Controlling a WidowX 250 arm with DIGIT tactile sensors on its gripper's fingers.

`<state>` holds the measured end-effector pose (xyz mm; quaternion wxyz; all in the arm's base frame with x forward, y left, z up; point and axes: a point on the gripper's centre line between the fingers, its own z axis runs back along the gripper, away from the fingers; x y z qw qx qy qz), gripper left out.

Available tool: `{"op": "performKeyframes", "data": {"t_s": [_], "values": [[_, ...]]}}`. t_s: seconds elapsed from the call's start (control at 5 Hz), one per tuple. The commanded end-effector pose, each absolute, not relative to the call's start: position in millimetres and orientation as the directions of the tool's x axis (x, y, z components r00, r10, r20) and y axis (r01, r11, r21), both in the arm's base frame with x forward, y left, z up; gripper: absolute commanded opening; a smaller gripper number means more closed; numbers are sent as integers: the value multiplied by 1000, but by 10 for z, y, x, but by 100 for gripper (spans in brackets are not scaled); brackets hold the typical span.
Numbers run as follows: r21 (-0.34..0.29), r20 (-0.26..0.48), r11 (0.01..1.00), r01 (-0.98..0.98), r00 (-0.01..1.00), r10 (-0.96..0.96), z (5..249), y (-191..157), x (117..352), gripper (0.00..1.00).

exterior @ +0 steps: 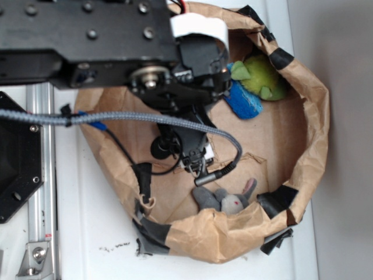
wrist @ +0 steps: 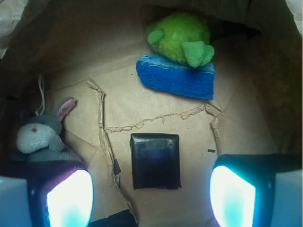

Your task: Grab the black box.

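black box [wrist: 155,160], between open hand [wrist: 151,194] fingers

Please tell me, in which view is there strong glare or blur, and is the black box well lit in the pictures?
Wrist view: the two fingertips glow white-cyan and are overexposed and blurred; the black box between them is sharp enough, with a faint sheen on top, and the bag's edges fall into shadow. Exterior view: even, soft daylight, slightly hazy; the arm hides the box there.
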<state>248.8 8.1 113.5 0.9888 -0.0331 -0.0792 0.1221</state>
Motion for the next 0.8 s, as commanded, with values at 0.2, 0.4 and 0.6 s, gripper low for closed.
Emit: {"op": "performKeyframes", "data": {"t_s": [0.2, 0.4, 0.6], "values": [[-21, 150, 961, -276, 949, 276, 883, -73, 2452, 100], [-6, 127, 943, -333, 935, 331, 842, -103, 2321, 100], [-2, 126, 936, -351, 929, 349, 815, -120, 2291, 100]]}}
